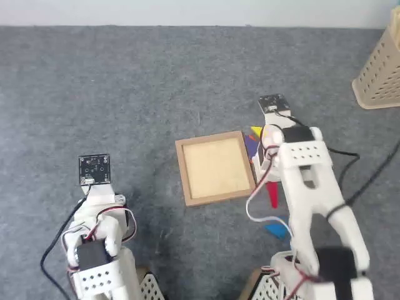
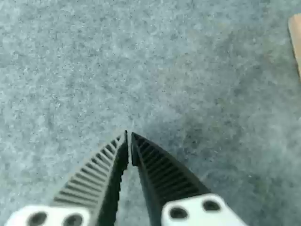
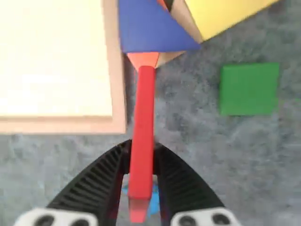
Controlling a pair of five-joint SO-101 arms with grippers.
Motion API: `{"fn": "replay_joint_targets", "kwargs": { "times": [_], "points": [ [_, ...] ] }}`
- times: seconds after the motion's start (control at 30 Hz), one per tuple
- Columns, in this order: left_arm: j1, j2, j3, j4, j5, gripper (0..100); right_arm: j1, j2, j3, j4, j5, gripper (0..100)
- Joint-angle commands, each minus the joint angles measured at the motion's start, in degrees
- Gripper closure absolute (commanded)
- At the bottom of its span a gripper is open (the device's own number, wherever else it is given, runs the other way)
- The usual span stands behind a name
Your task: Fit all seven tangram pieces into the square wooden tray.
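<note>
so right gripper (image 3: 140,162) round red piece (image 3: 142,117)

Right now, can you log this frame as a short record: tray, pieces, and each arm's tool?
tray: square wooden tray, no pieces in it
right arm: right tool shut on red piece, held on edge beside the tray's rim
left arm: left tool shut, holding nothing, above grey carpet
loose pieces: blue triangle, yellow piece, green square, all outside the tray

The square wooden tray (image 1: 215,167) lies flat, and just beside its rim the right gripper (image 3: 141,146) holds a red piece (image 3: 141,108) on edge, near the blue piece (image 3: 150,28), yellow piece (image 3: 225,14) and green piece (image 3: 249,89).
</note>
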Motion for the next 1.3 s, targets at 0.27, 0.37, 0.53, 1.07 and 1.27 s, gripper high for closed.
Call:
{"fn": "replay_joint_targets", "kwargs": {
  "times": [0.27,0.37,0.53,1.07,1.27],
  "points": [
    [0.18,-0.79,-0.48,0.44,0.44,99,-18.77,-10.59,-3.52,0.75,5.54,99.2],
    [0.18,-0.79,-0.48,0.44,0.44,99,-22.90,-5.05,-7.21,-2.33,1.41,99.2],
    [0.18,-0.79,-0.48,0.44,0.44,99,-27.03,6.37,-13.98,-8.92,-5.01,99.2],
    [0.18,-0.79,-0.48,0.44,0.44,99,-29.32,22.99,-20.31,-16.66,-19.87,99.2],
    [0.18,-0.79,-0.48,0.44,0.44,99,-29.32,23.08,-19.60,-18.59,-23.74,99.0]
  ]
}}
